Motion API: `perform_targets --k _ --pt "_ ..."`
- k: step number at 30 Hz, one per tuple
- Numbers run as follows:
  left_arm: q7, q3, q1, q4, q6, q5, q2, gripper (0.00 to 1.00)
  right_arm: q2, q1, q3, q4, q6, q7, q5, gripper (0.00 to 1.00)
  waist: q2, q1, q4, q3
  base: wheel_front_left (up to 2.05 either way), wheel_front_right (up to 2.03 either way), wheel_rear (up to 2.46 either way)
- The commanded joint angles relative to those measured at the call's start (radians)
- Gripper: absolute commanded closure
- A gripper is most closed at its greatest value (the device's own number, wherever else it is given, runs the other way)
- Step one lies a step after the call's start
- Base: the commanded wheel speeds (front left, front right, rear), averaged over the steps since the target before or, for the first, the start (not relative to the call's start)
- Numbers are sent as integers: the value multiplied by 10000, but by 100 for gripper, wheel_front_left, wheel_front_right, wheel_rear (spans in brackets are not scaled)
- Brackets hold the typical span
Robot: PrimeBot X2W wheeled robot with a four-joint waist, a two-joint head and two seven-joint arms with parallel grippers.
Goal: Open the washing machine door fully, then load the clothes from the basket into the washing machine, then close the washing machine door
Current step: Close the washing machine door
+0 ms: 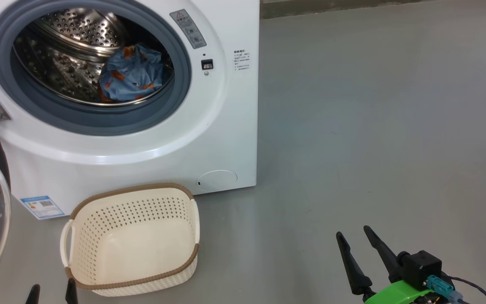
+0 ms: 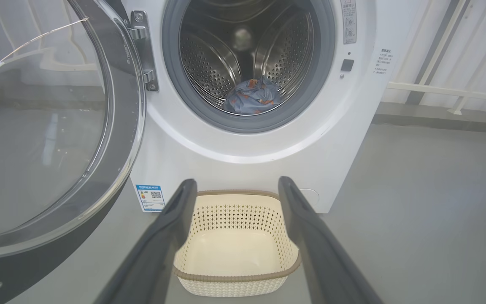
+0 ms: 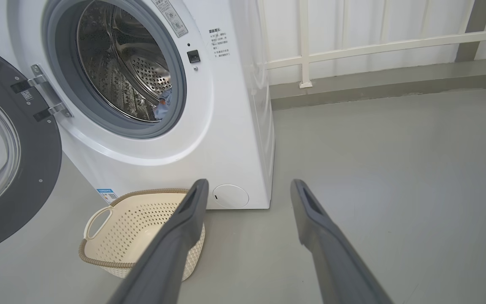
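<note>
- Fingers (image 2: 171, 228) on the left gripper (image 2: 236, 183) stand wide apart, holding nothing, aimed over the basket (image 2: 234, 278) towards the machine (image 2: 268, 169).
- Right gripper (image 1: 352, 232), same story: fingers spread and empty, low over bare floor (image 1: 373, 126), well to the right of the machine.
- Door (image 2: 127, 105) hangs wide open on its hinge (image 2: 144, 50) at the machine's left side, so step one looks done.
- Clothes (image 1: 131, 76) sit as a blue bundle in the drum (image 1: 70, 38), low at the front, inside the grey gasket (image 1: 99, 122).
- Basket, on the floor just before the machine, shows a bare bottom, so loading looks done too.
- Closing is the step in hand, I'd say, and it isn't begun: neither gripper is near the door.
- Next move calls for the left arm, the nearer one, to get round to the door's far face and push it through its arc until it meets the catch (image 1: 207, 64).
- Worth checking that no fabric trails over the gasket; from the head view the bundle looks clear of it.
</note>
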Motion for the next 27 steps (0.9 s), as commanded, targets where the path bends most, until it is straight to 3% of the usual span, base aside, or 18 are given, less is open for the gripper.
perform_targets --k 1,14,27 --pt "-63 275 -325 -250 -43 -26 53 0 21 -50 194 -238 16 -49 42 0 0 0 18 4 0 0 0" --pt "-63 322 -355 -212 -33 -81 53 0 21 -21 81 -256 16 -49 7 0 0 0 461 -23 0 0 0" --pt "-63 433 -223 -110 54 -276 53 0 21 82 -61 -314 16 -49 -44 0 0 0 1874 -165 0 0 0"
